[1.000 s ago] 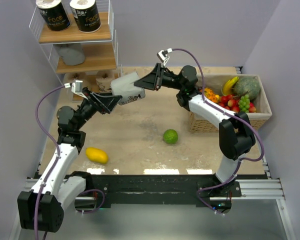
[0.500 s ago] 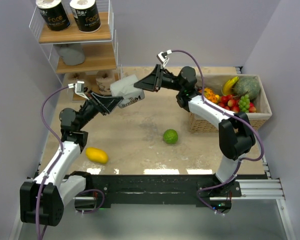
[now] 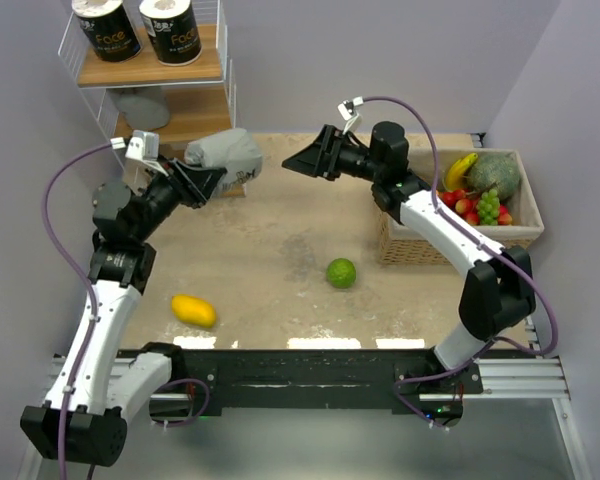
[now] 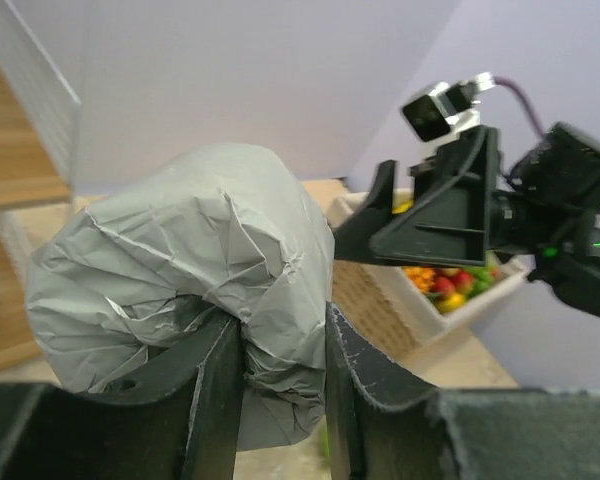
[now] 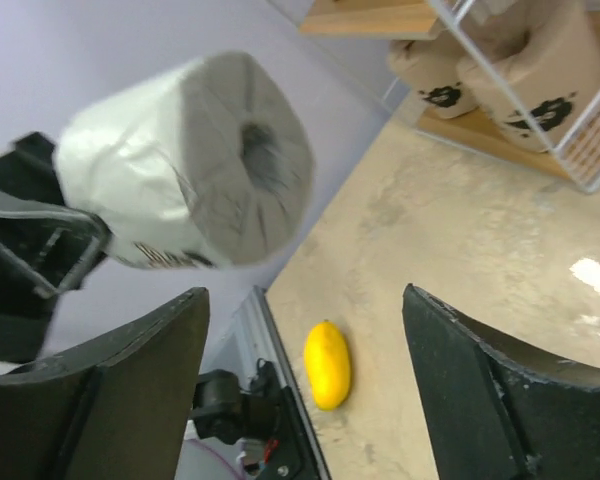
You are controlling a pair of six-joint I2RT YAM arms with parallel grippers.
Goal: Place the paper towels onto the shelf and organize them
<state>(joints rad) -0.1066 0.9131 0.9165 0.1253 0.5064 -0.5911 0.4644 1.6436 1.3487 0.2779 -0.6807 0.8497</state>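
Left end effector (image 3: 212, 178) clamping roll (image 3: 226, 150), tan tabletop (image 3: 280, 250)

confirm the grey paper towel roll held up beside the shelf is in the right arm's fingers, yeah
Not quite: the grey paper towel roll held up beside the shelf is in the left arm's fingers, not the right's. The left wrist view shows it pinched there. The right arm's fingers stand open and empty.

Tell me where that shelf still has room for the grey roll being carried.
The carried roll could fit the middle board's bare right half, between the shelved grey roll and the wire frame. The top board is filled by two black rolls; the bottom board holds two tan rolls.
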